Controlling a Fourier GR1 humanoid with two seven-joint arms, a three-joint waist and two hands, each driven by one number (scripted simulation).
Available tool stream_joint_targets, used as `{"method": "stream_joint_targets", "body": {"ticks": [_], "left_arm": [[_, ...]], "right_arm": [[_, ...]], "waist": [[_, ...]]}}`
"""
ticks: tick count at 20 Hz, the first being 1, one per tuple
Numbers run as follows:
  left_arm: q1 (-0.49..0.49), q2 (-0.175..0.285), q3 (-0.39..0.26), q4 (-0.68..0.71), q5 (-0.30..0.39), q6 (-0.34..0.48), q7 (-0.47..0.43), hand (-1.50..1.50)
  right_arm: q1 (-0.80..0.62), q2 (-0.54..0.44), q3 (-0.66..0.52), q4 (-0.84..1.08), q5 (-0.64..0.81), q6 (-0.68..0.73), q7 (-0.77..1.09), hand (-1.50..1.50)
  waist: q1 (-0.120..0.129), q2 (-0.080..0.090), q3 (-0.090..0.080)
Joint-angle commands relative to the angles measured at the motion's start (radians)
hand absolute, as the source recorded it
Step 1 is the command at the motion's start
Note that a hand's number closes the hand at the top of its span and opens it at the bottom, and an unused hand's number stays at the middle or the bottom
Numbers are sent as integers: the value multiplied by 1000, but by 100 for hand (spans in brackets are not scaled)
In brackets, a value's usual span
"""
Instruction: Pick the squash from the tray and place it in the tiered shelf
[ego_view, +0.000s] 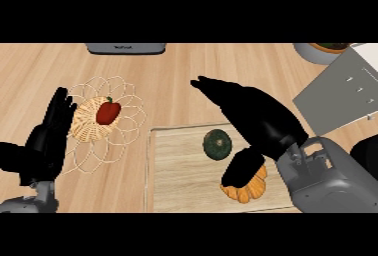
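Head view: my right hand (260, 125) wide open over tray (177, 170). Green squash (217, 144) sits on tray, between thumb and fingers, not held. I'd go lower, close round it slowly. Left hand (48, 135) rests open, left.

Wooden tray (177, 167) holding a dark green squash (217, 144) and an orange ribbed gourd (251, 191), right hand (258, 120) over the gourd, fingers straight, left hand (50, 132) resting fingers-up beside wire basket (86, 130) with 1 red pepper (108, 112)

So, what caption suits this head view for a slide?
Right hand open over a tray holding green squash and orange squash; left hand rests at left.
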Motion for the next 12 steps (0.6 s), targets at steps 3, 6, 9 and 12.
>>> {"method": "stream_joint_targets", "body": {"ticks": [3,6,9,12], "left_arm": [[4,-13,-6,-61,-10,-3,50,0],[-29,-20,18,35,-5,-28,-21,0],[-51,2,45,15,2,-27,17,0],[8,-37,1,18,-25,-18,-23,0]], "right_arm": [[-41,119,87,41,119,35,205,-150],[-37,94,128,65,168,71,201,-150],[-25,139,227,103,275,35,241,-150],[-81,136,222,179,266,116,299,-150]], "waist": [[3,7,3],[-4,8,2],[-2,8,2],[3,7,1]]}}
